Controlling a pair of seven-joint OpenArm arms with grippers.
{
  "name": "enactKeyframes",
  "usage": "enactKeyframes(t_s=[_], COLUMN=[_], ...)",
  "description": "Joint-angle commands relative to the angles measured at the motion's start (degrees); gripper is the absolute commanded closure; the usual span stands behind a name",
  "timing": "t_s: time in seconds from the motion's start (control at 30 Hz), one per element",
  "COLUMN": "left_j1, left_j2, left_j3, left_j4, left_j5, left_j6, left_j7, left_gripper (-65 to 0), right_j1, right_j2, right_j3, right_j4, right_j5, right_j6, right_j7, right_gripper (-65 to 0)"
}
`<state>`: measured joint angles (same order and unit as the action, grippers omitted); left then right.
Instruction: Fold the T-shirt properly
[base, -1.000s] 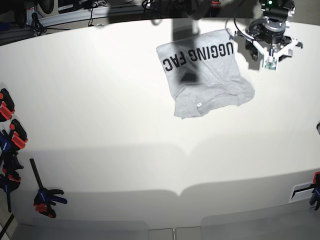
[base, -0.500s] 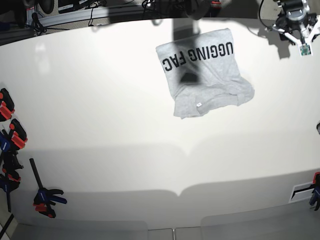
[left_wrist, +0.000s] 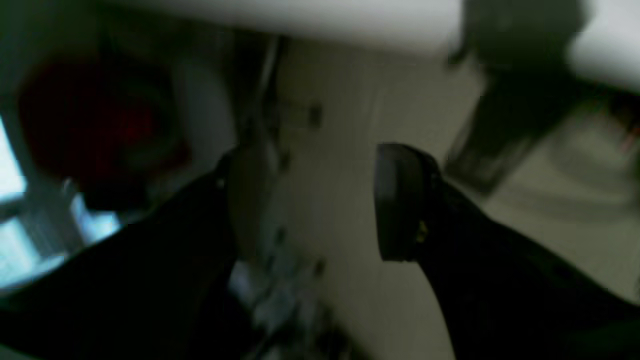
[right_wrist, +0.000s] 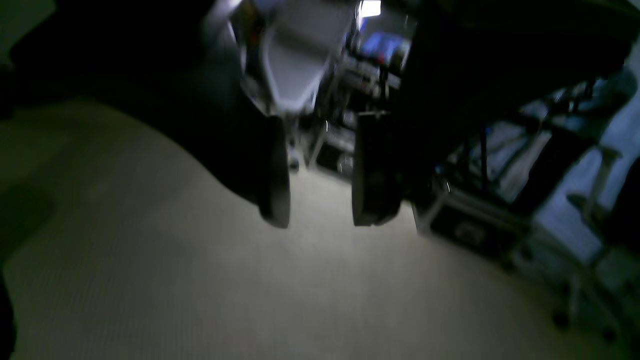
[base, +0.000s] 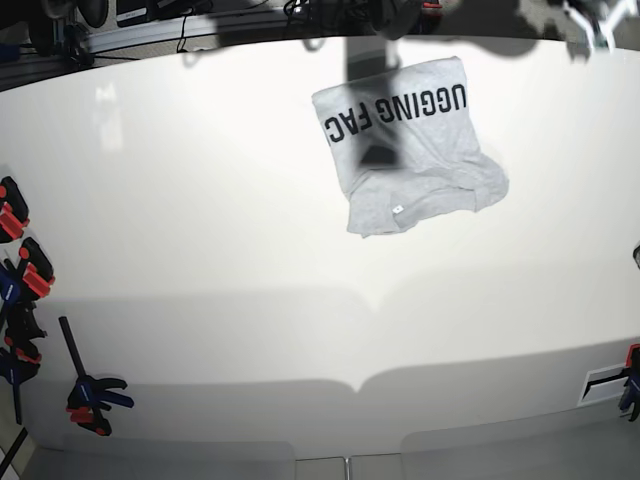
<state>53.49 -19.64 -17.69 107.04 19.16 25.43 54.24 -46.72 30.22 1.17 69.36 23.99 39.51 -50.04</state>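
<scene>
The light grey T-shirt (base: 410, 145) lies crumpled and partly folded on the white table (base: 200, 220) at the back right. Its black block lettering faces up and a small white tag (base: 398, 210) shows near its front edge. My left gripper (left_wrist: 320, 200) is open and empty, lifted away from the table. Only a bit of that arm (base: 592, 14) shows at the top right edge of the base view. My right gripper (right_wrist: 320, 200) is open and empty, raised above the table's surface. The shirt shows in neither wrist view.
Several red, blue and black clamps (base: 20, 270) line the table's left edge, with one more (base: 92, 393) at the front left. Another clamp (base: 630, 375) sits at the right edge. Cables and equipment (base: 200, 15) run along the back edge.
My left arm has pulled back and up to the right, away from the shirt, and has almost left the base view. The shirt has not moved.
</scene>
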Motion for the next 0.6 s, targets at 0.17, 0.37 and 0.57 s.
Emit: enactKeyframes(t_s=[0.17,0.37,0.57], left_j1=[0.81,0.61,-1.84], left_j2=[4.07,4.09,4.07], left_j3=[2.8,12.07,22.45], left_j4=[-8.52,-9.97,-11.85], left_j5=[3.13,3.3,-4.9], left_j6=[2.58,8.59,9.07], left_j7=[-6.4,-11.52,-22.82], left_gripper=[-32.0,-32.0,-32.0], right_j1=[-0.59,-0.59,0.2], right_j2=[0.7,0.72,0.59], right_j3=[0.13,0.13,0.13], right_j4=[0.2,-0.07,-2.78], right_j5=[-0.02,-0.02,-0.07], right_j6=[0.49,0.49,0.49], right_j7=[7.72,23.76,43.01], right_gripper=[-20.6,-20.6,-20.6])
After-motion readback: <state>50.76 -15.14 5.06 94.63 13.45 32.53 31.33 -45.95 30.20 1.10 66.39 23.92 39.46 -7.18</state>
